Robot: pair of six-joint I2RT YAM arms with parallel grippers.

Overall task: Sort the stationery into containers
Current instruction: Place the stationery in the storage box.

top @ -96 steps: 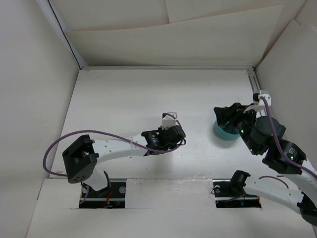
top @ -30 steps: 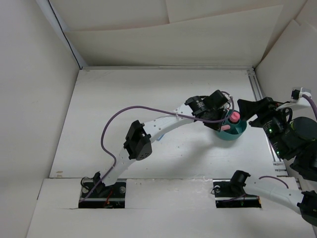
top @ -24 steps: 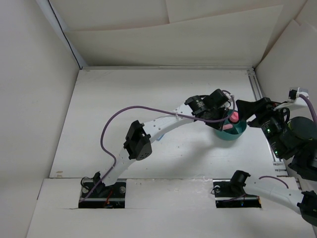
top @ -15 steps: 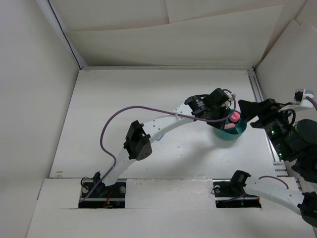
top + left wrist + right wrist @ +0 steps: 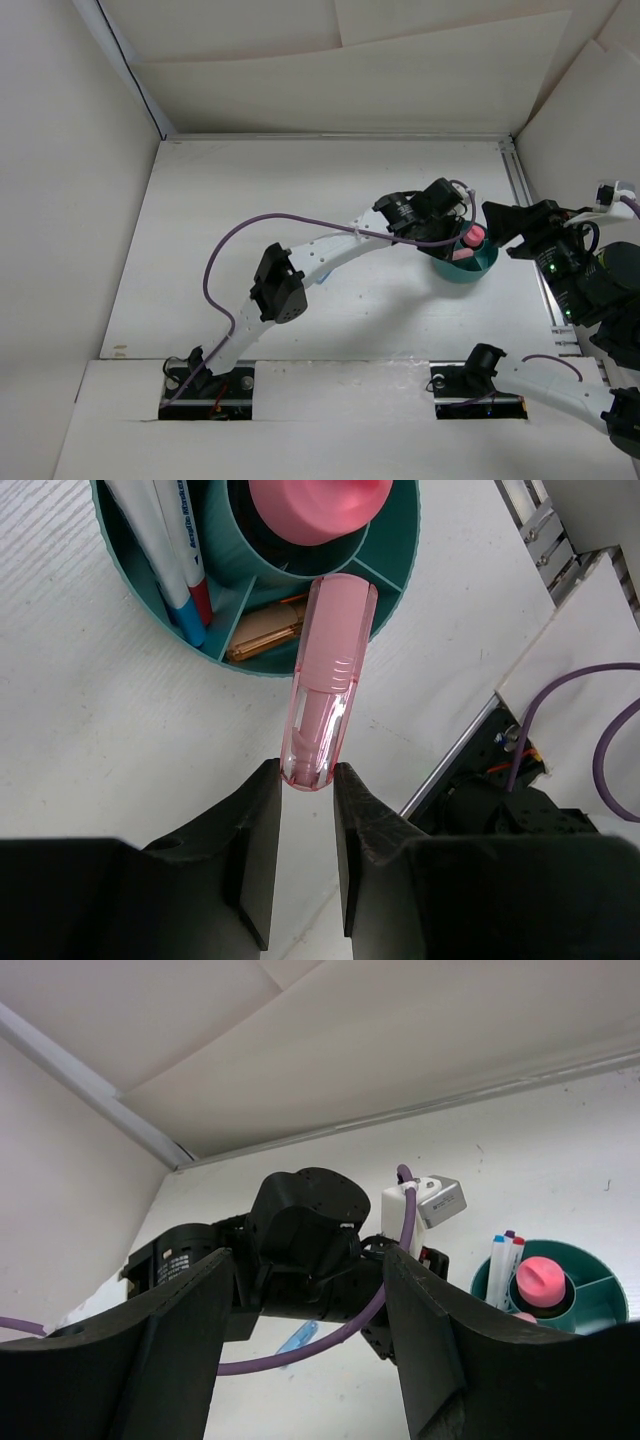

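The round teal cup (image 5: 472, 271) with inner dividers stands at the right of the table. In it are the pink-capped glue stick (image 5: 318, 505), white pens (image 5: 178, 565) with blue and red tips, and an orange marker (image 5: 262, 636). My left gripper (image 5: 309, 777) is shut on the rear end of a pink marker (image 5: 328, 675), whose front end leans on the cup's rim (image 5: 150, 595). My right gripper (image 5: 308, 1260) is open and empty, just right of the cup (image 5: 600, 1305) and facing the left arm. A blue marker (image 5: 298, 1338) lies on the table.
A metal rail (image 5: 520, 185) runs along the table's right edge, close behind the cup. White walls enclose the table on three sides. The left arm's purple cable (image 5: 240, 235) loops over the middle of the table. The right arm's base shows in the left wrist view (image 5: 510, 790).
Since 3.2 s ago the left arm swung from mid-table to the cup and the right gripper drew back from the cup. In the last second the right gripper shifted slightly.
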